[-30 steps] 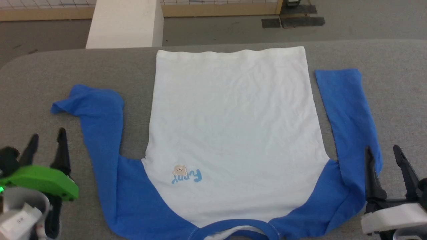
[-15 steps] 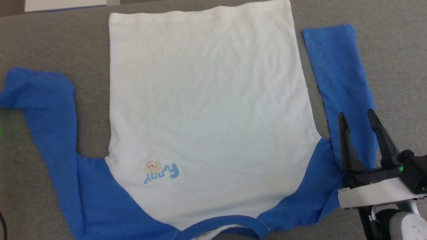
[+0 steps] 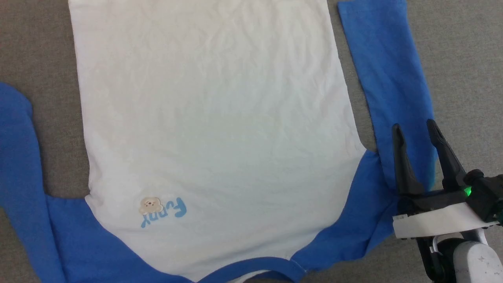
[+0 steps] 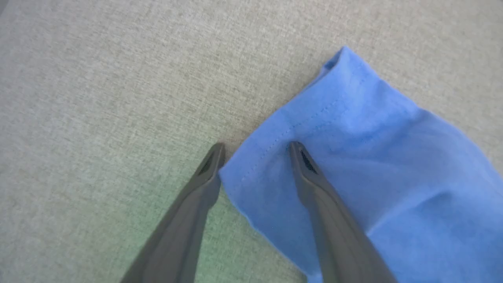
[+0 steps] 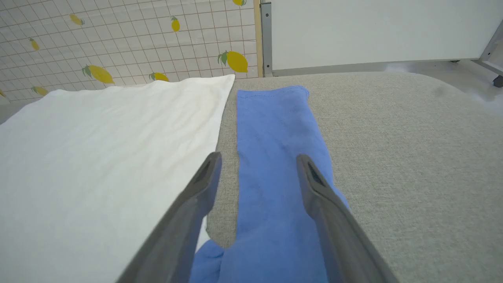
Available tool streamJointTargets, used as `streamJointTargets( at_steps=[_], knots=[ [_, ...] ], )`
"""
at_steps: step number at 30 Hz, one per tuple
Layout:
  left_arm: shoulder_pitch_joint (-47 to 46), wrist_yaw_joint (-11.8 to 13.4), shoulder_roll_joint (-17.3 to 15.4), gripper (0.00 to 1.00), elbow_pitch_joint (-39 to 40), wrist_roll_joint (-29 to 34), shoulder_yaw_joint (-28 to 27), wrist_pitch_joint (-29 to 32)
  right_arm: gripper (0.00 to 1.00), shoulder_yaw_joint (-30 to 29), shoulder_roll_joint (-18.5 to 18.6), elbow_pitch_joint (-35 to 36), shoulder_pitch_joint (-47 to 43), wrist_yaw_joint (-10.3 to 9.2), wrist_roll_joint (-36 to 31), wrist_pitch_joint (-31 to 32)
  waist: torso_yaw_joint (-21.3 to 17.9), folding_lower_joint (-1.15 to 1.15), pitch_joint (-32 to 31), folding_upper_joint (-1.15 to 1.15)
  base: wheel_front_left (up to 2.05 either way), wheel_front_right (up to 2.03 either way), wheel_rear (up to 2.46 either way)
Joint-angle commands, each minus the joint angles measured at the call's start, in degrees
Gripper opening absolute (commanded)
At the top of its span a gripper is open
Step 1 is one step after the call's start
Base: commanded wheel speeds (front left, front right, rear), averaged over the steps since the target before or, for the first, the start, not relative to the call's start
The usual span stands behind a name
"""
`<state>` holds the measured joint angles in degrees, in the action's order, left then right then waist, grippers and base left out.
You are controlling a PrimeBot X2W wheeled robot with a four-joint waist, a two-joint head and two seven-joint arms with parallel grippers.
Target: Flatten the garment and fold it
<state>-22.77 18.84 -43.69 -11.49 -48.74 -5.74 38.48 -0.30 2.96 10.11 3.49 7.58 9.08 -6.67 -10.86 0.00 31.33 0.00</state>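
Observation:
The garment (image 3: 212,129) lies spread flat on the grey table, white body up, blue neckband at the near edge, small "Funny" print at the lower left. Its right blue sleeve (image 3: 389,74) runs away along the body. My right gripper (image 3: 413,129) hovers open over that sleeve near the armpit, fingers pointing away; in the right wrist view the right sleeve (image 5: 275,157) lies between the two fingers. In the left wrist view my left gripper (image 4: 257,151) is open at the left sleeve's cuff (image 4: 314,129), one finger on the blue cloth, the other on the table beside it.
The grey fabric table (image 3: 463,70) surrounds the garment. In the right wrist view a tiled wall with lemon prints (image 5: 118,43) and a white panel (image 5: 373,31) stand beyond the table's far edge.
The head camera has tilted down and closer, so the whole picture shifted. My right gripper came over the right sleeve. My left gripper left the head view.

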Motion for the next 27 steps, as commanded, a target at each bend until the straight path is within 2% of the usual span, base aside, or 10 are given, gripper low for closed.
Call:
streamJointTargets(
  at_steps=[1,5,12,16,22,27],
  knots=[
    [3.8,-0.1,3.0,0.00,-0.2,-1.4,2.3,2.5,1.00,0.1,-0.1,-0.2,0.9,-0.09,0.4,-0.4,0.2,0.00,-0.4,0.00,0.00,0.00,0.00],
    [4.9,-0.2,2.2,0.00,2.8,0.8,1.1,-2.0,1.00,0.2,-0.1,-0.5,1.0,-0.09,0.3,-0.3,0.9,0.00,-2.2,0.00,0.00,0.00,0.00],
    [3.0,-1.3,1.4,0.00,2.8,8.0,-1.8,-20.5,1.00,-0.8,-0.1,-1.1,-0.3,-0.09,-0.3,0.4,3.3,0.00,-9.1,0.00,0.00,0.00,0.00],
    [3.1,-2.5,1.4,0.00,2.4,9.8,-2.5,-27.0,1.00,-1.6,-0.1,-0.9,-2.0,-0.09,-0.4,1.3,4.9,0.00,-14.0,0.00,0.00,0.00,0.00],
    [5.1,-4.7,0.6,0.00,5.0,9.0,-2.9,-27.7,1.00,-4.0,-0.1,0.3,-5.9,-0.09,0.0,2.7,7.4,0.00,-20.3,0.00,0.00,0.00,0.00],
    [8.0,-4.9,-0.1,0.00,11.7,8.1,-3.3,-25.7,1.00,-5.3,-0.1,1.4,-8.3,-0.09,0.2,3.8,8.9,0.00,-23.5,0.00,0.00,0.00,0.00]
  ],
)
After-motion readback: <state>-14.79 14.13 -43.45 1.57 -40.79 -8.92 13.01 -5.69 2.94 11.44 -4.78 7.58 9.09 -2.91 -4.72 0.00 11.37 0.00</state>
